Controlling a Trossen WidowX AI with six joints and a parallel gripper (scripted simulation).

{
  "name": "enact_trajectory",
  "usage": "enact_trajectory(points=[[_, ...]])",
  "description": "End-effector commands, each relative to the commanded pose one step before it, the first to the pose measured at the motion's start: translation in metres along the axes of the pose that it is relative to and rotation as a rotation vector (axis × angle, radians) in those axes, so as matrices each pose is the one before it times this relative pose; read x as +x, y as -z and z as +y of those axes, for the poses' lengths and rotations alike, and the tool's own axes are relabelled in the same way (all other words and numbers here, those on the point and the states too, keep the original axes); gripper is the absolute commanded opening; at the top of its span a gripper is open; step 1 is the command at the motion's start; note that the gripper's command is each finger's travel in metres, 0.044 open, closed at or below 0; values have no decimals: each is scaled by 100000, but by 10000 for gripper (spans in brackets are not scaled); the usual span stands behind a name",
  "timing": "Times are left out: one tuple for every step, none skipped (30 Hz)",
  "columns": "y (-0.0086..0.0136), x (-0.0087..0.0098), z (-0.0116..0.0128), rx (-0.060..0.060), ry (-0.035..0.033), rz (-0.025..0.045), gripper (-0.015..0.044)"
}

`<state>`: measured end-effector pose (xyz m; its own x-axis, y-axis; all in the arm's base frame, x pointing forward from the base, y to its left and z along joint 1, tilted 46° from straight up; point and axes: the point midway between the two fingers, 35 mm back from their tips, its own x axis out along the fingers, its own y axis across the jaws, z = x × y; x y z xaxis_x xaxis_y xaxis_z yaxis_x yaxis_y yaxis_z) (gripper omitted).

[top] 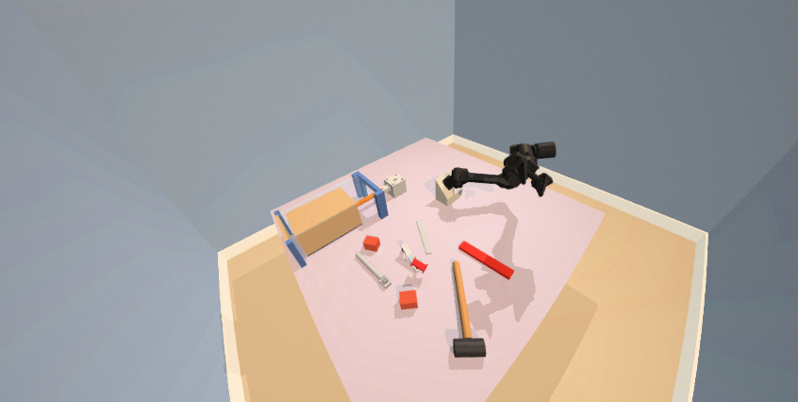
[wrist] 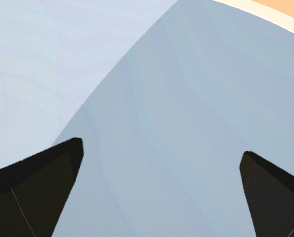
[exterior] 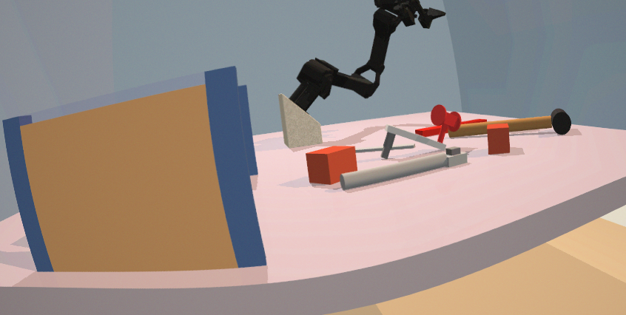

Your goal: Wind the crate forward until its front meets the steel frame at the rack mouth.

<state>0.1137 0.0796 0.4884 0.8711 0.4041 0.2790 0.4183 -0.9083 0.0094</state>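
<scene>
The tan crate [top: 329, 215] [exterior: 126, 182] sits flat inside the clear-panelled cubby. Its front stands back from the blue frame [top: 381, 204] at the mouth. An orange strap [top: 365, 199] runs from it through the frame to the pale winch [top: 394, 184], whose round hole is too small to make out clearly. The winch handle [top: 408, 254] [exterior: 416, 137], a pale crank with a red spool-shaped knob [top: 418, 264] [exterior: 445, 118], rests tilted on the bench, its grey key [exterior: 388, 144] slanting down. My gripper [exterior: 439, 4] [wrist: 164, 154] is open and empty, raised high above the bench, away from handle and winch.
Around the handle lie a grey rod with a block end [top: 373, 269] [exterior: 394, 171], a thin pale strip [top: 423, 236] and two orange-red blocks [top: 372, 242] [top: 408, 299]. A red bar [top: 485, 259] and a mallet [top: 462, 299] [exterior: 503, 126] lie farther from the cubby.
</scene>
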Motion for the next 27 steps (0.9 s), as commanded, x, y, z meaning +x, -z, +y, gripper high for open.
enact_trajectory(points=[[17,37,116,798,-65,-51,426],[48,115,349,2390,-200,-161,440],[78,199,580,3974,-347,-298,440],[108,295,807,5541,-515,-478,440],[139,408,1030,7082,-720,-717,440],[172,542,1246,8587,-980,-1027,440],[197,655,1360,9395,-1229,-1317,440],[211,718,1348,9343,-1411,-1504,440],[223,777,1328,9223,-1605,-1665,440],[233,835,1307,9095,-1816,-1809,440],[313,848,1262,9019,-2419,-1738,440],[325,905,1247,8939,-2667,-1832,440],[335,955,1222,8787,-2908,-1892,440],[343,1004,1197,8627,-3158,-1928,440],[350,1052,1171,8460,-3414,-1940,440],[355,1098,1145,8286,-3673,-1927,440],[359,1142,1118,8106,-3934,-1888,440],[363,1185,1091,7920,-4193,-1823,440],[365,1226,1063,7729,-4450,-1732,440],[366,1265,1035,7534,-4701,-1615,440],[326,1296,977,7475,-4611,-1181,440],[323,1332,952,7261,-4839,-994,440],[320,1366,926,7047,-5055,-782,440],[297,1312,843,6413,-4922,-519,440],[246,1107,675,5158,-4190,-258,440],[193,886,515,3966,-3367,-87,440],[173,722,414,3066,-2927,-99,440]])
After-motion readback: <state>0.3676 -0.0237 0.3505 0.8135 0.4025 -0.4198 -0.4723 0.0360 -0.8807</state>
